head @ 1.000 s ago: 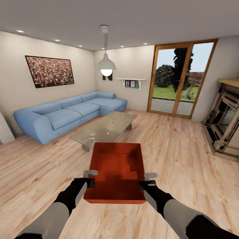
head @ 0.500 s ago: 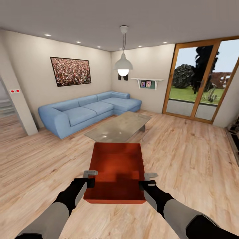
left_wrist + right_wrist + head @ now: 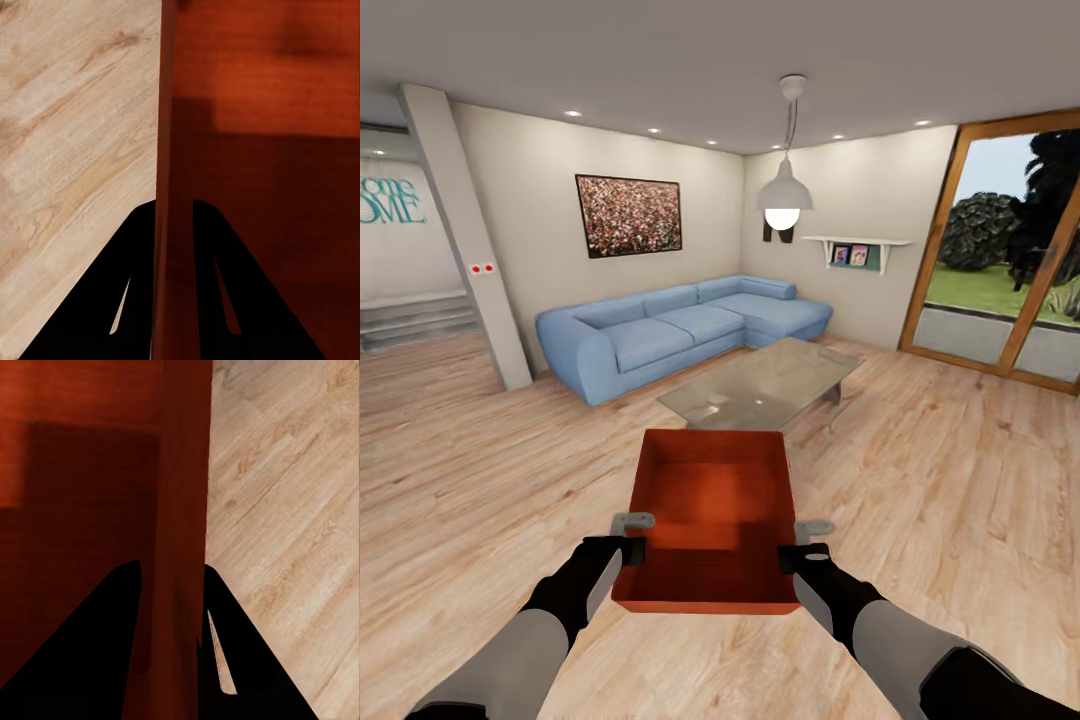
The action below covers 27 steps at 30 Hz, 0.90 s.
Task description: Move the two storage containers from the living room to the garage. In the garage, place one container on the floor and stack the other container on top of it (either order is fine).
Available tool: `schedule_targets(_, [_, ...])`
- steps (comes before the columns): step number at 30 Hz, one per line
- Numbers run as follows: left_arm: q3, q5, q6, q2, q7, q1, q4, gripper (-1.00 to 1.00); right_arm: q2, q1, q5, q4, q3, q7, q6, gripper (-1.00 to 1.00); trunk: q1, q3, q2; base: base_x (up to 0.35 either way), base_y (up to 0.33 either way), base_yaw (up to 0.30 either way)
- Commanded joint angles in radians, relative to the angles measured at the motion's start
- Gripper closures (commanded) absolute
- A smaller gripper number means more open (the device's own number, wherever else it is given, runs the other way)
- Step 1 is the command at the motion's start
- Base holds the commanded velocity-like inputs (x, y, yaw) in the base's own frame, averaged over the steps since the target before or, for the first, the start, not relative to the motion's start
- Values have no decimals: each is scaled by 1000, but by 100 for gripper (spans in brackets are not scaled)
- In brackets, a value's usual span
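Head view shows the robot in the living room carrying one container [image 3: 710,520] in front of its trunk, held above the wood floor [image 3: 920,480], on the near side of the glass table [image 3: 760,385]. The left gripper [image 3: 632,536] pinches the container's left wall, one finger inside and one outside, as the left wrist view shows [image 3: 174,247]; the right gripper [image 3: 805,540] pinches the right wall the same way [image 3: 176,607]. The box sits open side up and level, its long axis running away from the robot toward the table, short near wall closest to the trunk. To carry it well, I'd say both pinches should hold even and the arms keep their spacing, so the thin walls don't twist or slip. A turn away from the table and sofa [image 3: 680,335] looks wise, with the box kept level.
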State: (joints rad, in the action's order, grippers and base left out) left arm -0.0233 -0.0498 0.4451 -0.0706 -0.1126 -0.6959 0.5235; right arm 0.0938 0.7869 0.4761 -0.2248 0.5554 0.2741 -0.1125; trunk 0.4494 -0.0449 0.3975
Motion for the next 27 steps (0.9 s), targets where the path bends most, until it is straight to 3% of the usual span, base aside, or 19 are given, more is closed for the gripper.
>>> schedule_targets(1, [5,24,4,0,-12,-1,44,100,0,0,26,1,20,2,-6,100,1,-2,2,0,0,300])
schedule_targets(27, [5,24,4,-1,-12,-1,44,100,0,0,26,1,20,2,-6,100,1,-2,2,0,0,300])
